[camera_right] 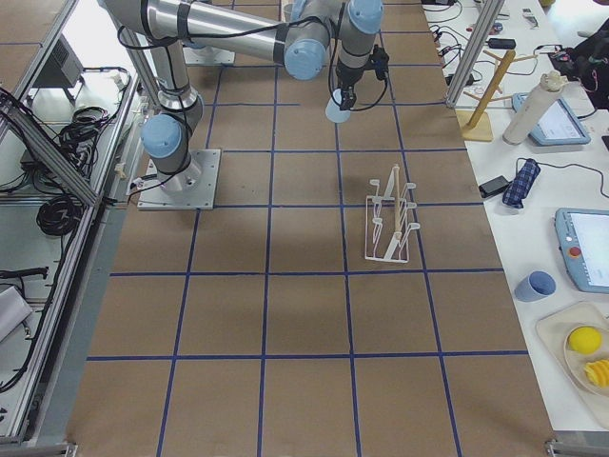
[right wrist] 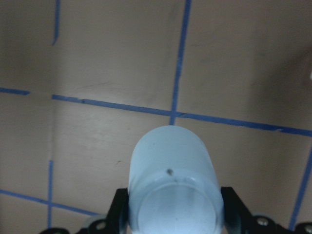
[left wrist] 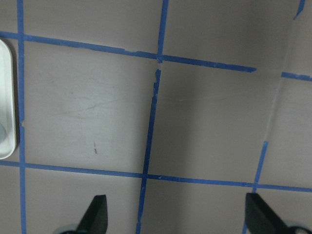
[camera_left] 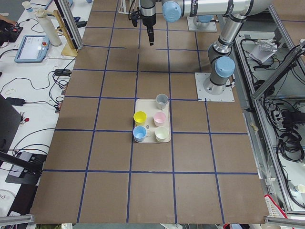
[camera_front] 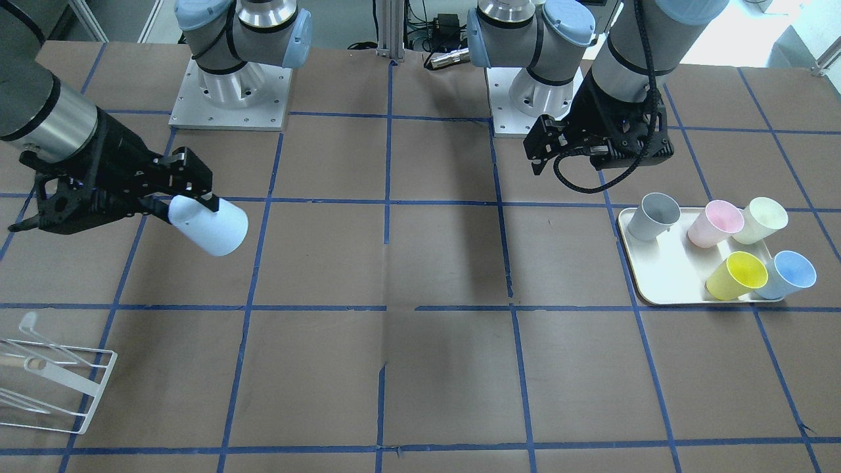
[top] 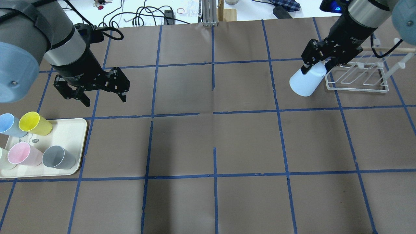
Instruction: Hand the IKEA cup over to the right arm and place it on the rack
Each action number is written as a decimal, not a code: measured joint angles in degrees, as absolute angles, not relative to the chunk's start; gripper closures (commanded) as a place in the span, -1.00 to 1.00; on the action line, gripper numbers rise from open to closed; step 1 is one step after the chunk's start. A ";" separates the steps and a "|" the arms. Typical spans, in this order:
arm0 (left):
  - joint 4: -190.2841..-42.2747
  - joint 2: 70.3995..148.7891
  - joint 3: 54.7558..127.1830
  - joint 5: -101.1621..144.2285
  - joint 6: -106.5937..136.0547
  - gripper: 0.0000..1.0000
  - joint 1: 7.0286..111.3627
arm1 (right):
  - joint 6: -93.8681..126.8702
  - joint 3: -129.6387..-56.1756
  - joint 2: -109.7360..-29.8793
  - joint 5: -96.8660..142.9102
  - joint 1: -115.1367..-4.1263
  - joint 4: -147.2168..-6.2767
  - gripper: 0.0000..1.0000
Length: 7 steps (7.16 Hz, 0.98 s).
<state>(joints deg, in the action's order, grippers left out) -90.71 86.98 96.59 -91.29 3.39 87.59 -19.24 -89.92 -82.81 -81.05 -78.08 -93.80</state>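
My right gripper [top: 316,69] is shut on the pale-blue IKEA cup [top: 306,82] and holds it tilted on its side above the table, just left of the white wire rack [top: 357,75]. In the front-facing view the cup [camera_front: 211,227] sticks out from that gripper [camera_front: 189,202], far above the rack [camera_front: 56,374] at the lower left. The right wrist view shows the cup [right wrist: 171,195] between the fingers [right wrist: 117,217]. My left gripper [top: 97,97] is open and empty, above the table beyond the tray; its fingertips [left wrist: 97,214] stand wide apart.
A cream tray [top: 75,131] at the near left holds a second pale-blue cup [top: 8,123], a yellow cup [top: 34,123], a pink cup [top: 20,153], a grey cup [top: 58,157] and a pale one at the view's edge. Blue tape grids the brown table.
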 measured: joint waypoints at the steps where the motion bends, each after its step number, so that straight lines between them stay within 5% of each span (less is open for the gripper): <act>1: -90.62 86.80 96.80 -91.76 3.07 -1.00 87.61 | -19.41 -89.87 -82.32 -86.71 -77.48 -97.83 0.07; 7: -90.39 86.83 96.94 -91.85 2.68 -1.00 87.63 | -25.80 -89.75 -76.04 -92.36 -71.00 -116.37 0.08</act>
